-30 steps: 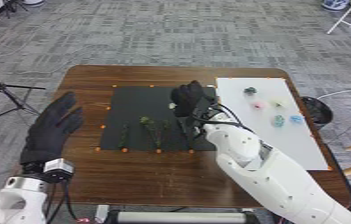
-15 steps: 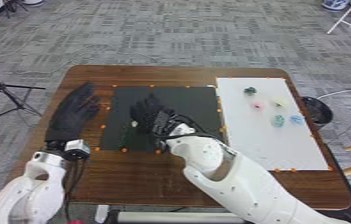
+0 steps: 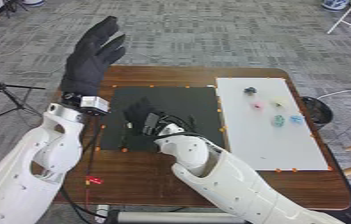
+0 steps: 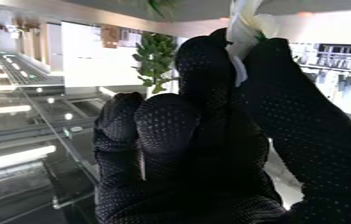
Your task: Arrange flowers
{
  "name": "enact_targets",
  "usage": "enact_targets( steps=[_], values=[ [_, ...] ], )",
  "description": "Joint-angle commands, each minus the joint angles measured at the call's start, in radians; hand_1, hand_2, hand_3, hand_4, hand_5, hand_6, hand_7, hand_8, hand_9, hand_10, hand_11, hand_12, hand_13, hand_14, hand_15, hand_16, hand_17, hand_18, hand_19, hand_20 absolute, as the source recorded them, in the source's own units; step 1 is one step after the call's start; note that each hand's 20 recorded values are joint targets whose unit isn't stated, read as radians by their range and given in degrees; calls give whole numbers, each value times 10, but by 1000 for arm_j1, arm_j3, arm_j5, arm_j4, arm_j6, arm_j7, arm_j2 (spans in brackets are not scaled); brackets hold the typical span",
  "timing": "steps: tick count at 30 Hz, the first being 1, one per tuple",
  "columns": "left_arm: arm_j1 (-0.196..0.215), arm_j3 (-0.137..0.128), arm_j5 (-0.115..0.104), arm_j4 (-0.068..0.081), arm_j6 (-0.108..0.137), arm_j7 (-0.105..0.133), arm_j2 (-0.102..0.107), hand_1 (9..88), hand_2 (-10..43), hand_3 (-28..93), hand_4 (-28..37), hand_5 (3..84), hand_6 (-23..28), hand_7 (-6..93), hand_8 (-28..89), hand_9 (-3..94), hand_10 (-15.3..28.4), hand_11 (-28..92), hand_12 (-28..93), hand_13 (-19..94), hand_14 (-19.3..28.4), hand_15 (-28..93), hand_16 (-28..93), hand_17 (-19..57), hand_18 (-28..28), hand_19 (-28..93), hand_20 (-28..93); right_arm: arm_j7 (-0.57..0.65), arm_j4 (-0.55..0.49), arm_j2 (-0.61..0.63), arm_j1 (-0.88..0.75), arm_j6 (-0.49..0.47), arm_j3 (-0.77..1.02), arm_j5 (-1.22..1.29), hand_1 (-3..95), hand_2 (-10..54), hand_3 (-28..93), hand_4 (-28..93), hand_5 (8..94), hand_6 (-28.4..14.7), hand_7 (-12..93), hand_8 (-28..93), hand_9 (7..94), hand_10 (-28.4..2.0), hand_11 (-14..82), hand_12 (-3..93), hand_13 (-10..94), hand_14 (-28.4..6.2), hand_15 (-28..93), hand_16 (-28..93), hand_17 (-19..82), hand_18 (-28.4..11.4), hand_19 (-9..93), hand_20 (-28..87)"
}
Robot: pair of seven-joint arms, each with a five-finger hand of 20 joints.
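Observation:
In the head view my right hand (image 3: 141, 111) is over the left part of the black mat (image 3: 182, 94), beside a green stem (image 3: 125, 137) that it partly covers. The right wrist view has my right hand (image 4: 207, 170) pinching a white flower (image 4: 242, 35) between thumb and finger, with a bit of green at it. My left hand (image 3: 91, 62) is raised at the table's back left, fingers straight, holding nothing. Several small flower heads lie on the white sheet (image 3: 260, 140): dark teal (image 3: 250, 90), pink (image 3: 258, 105), pale yellow (image 3: 279, 102), green (image 3: 278, 121) and blue (image 3: 297, 119).
Brown wood (image 3: 136, 175) borders the mat and sheet, whose edges carry orange tape marks. A black bin (image 3: 317, 111) stands off the table's right side. A tripod (image 3: 10, 92) is on the floor at the left. Leafy greenery (image 4: 155, 60) shows in the right wrist view.
My right hand has moved left across the black mat, from its right side to its left part. My left hand has gone forward and up from the table's left side.

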Motion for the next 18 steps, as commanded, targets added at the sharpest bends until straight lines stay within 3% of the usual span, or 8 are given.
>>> enact_targets(
  steps=[1,4,9,12,14,18],
  values=[
    [-43,47,21,10,-25,-1,-40,227,-66,672,-283,226,22,223,-114,171,95,124,195,143,140,75,89,-183,208,371,62,-56,12,-61,-10,61,16,-40,465,-95,816,-244,745,-2,456,22,793,-86,361,467,693,-70,783,295,322,-200,851,510],
    [-80,77,24,27,-34,-7,-55,227,-67,674,-283,227,22,223,-114,171,95,124,195,144,140,76,89,-183,208,371,61,-70,21,-76,-20,71,35,-49,466,-95,815,-247,746,0,454,22,793,-84,357,469,693,-68,783,296,321,-201,852,510],
    [-144,128,34,65,-63,-27,-102,226,-67,674,-283,228,22,222,-115,172,95,124,194,145,140,76,88,-183,208,371,61,-87,41,-105,-40,91,73,-69,471,-95,810,-258,745,3,449,14,795,-84,346,467,694,-68,784,297,322,-199,852,510],
    [-143,127,42,64,-89,-37,-122,227,-67,673,-283,229,23,221,-114,173,96,125,194,145,140,76,87,-182,208,371,61,-88,60,-131,-46,117,70,-77,472,-95,811,-266,748,4,444,6,799,-83,337,464,696,-66,785,296,322,-200,853,512],
    [-133,108,58,60,-116,-50,-134,227,-68,674,-283,229,23,220,-113,173,96,125,193,145,140,77,88,-182,208,371,61,-99,77,-148,-53,147,67,-54,473,-95,811,-270,749,6,441,4,804,-82,325,463,696,-66,786,296,323,-201,853,513],
    [-135,113,53,54,-100,-38,-142,226,-66,672,-283,227,22,219,-112,171,95,125,194,144,139,74,88,-182,207,371,61,-119,86,-153,-55,188,69,-37,476,-95,813,-274,756,6,431,5,816,-80,304,466,703,-67,791,297,328,-204,861,516]
  ],
)
